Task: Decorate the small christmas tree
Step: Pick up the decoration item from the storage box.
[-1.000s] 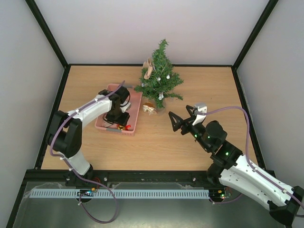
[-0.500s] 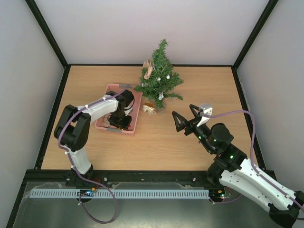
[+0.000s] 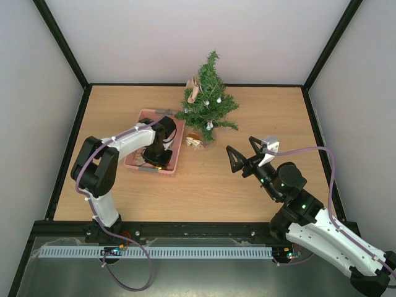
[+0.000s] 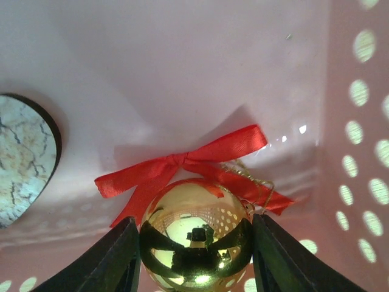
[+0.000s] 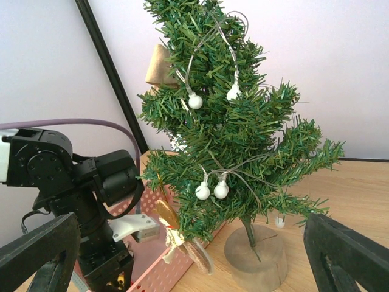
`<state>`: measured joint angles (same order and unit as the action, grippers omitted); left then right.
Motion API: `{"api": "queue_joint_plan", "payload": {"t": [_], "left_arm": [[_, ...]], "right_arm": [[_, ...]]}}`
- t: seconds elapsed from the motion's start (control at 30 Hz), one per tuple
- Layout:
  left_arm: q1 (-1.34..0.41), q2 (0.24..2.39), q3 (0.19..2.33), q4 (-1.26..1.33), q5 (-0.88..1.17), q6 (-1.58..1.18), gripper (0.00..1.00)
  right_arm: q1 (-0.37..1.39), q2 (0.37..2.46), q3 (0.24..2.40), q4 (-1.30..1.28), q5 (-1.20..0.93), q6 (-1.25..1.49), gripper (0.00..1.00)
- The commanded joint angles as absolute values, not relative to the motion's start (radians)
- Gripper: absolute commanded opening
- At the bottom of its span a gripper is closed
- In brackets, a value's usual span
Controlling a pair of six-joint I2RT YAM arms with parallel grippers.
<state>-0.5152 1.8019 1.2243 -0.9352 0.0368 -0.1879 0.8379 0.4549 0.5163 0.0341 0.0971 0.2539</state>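
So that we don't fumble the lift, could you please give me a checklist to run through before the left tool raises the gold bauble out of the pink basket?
1. The gold bauble sits centred between the fingers of the left tool: ok.
2. Both fingers lie against the bauble's sides, no gap visible: ok.
3. The red bow and thin gold loop are clear of the fingers: cannot tell; one bow tail lies close to a finger.
4. The marbled disc lies apart from the left tool: ok.
5. The right tool is open, empty and away from the pink basket: ok.
6. The small christmas tree stands upright on its base: ok.
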Motion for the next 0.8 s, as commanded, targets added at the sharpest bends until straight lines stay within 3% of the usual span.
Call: {"api": "queue_joint_plan", "payload": {"t": [0.0, 0.3, 0.57, 0.77], "left_arm": [[-0.521, 1.765, 1.278, -0.957, 0.049, -0.183, 0.38], [-0.516, 1.645, 1.287, -0.910, 0.062, -0.172, 0.34], [-0.504, 1.527, 1.279, -0.860, 0.116, -0.149, 0.33], [-0.447, 1.425, 1.215, -0.801, 0.239, -0.125, 0.33]], "right_arm": [[0.834, 0.443, 0.509, 0.019, 0.112, 0.245, 0.98], [0.834, 0.444, 0.508, 0.016, 0.142, 0.256, 0.98], [0.834, 0.447, 0.505, 0.037, 0.290, 0.371, 0.98], [0.834, 0.465, 0.509, 0.113, 0.067, 0.284, 0.98]]}}
